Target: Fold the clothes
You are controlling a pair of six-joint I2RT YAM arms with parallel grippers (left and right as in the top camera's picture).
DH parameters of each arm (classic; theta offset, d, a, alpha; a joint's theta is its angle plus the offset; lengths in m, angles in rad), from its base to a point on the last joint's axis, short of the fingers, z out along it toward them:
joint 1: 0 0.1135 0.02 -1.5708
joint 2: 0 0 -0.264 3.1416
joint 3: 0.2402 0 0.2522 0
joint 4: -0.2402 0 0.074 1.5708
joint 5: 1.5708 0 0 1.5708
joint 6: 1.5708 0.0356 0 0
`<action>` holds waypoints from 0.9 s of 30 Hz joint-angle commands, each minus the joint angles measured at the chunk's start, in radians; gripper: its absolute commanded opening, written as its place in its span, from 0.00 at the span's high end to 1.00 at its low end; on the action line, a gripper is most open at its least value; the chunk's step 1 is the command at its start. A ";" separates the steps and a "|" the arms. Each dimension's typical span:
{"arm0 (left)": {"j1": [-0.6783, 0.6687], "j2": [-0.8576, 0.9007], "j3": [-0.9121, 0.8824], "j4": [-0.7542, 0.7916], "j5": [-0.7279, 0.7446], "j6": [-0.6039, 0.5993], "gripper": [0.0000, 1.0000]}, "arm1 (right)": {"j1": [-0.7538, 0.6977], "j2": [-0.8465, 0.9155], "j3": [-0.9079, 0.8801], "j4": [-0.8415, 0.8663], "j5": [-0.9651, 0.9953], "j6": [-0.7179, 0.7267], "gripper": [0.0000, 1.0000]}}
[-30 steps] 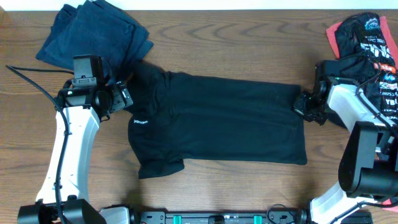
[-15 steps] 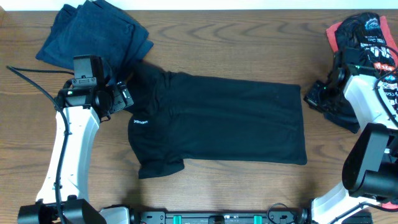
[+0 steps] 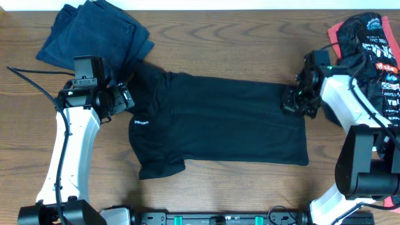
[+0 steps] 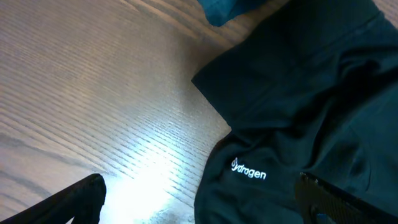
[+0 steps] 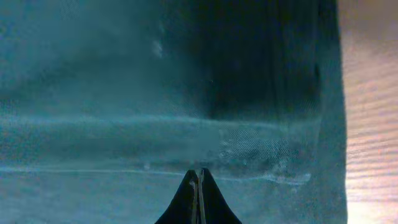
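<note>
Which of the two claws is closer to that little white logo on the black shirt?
Left. The left gripper sits open right beside the white logo; the right gripper is shut at the black shirt's far hem.

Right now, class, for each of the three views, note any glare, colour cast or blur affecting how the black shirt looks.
Overhead: even light, sharp, the black shirt nearly featureless. Left wrist: bright glare on the table beside the shirt, its white logo crisp. Right wrist: fabric washed teal and soft, the shut right gripper a dark silhouette.
</note>
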 commanded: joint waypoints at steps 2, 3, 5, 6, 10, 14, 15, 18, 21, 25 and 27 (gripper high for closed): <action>0.004 0.006 -0.016 -0.005 -0.002 -0.002 0.02 | 0.002 0.001 -0.072 0.036 0.021 0.003 0.99; 0.004 0.006 -0.016 -0.005 -0.002 -0.002 0.02 | 0.000 0.001 -0.083 0.043 0.022 0.008 0.99; 0.004 0.006 -0.016 -0.005 -0.002 -0.002 0.02 | -0.009 0.001 -0.093 0.049 0.022 0.011 0.99; 0.004 0.006 -0.016 -0.006 -0.002 -0.002 0.02 | -0.013 0.001 -0.097 0.052 0.023 0.011 0.99; 0.004 0.006 -0.016 -0.006 -0.002 -0.002 0.02 | -0.021 0.002 -0.106 0.055 0.058 0.011 0.99; 0.004 0.006 -0.016 -0.006 -0.002 -0.002 0.02 | -0.021 0.018 -0.117 0.063 0.075 0.010 0.99; 0.004 0.006 -0.016 -0.006 -0.002 -0.002 0.02 | -0.021 0.024 -0.117 0.068 0.074 0.010 0.99; 0.004 0.006 -0.016 -0.006 -0.002 -0.002 0.02 | -0.019 0.048 -0.117 0.092 0.074 0.011 0.99; 0.005 0.006 -0.016 -0.007 -0.002 -0.002 0.02 | -0.019 0.078 -0.117 0.112 0.074 0.012 0.99; 0.004 0.006 -0.016 -0.009 -0.002 -0.002 0.02 | -0.026 0.109 -0.117 0.110 0.113 0.044 0.99; 0.004 0.006 -0.016 -0.009 -0.002 -0.002 0.02 | -0.035 0.120 -0.117 0.103 0.156 0.059 0.99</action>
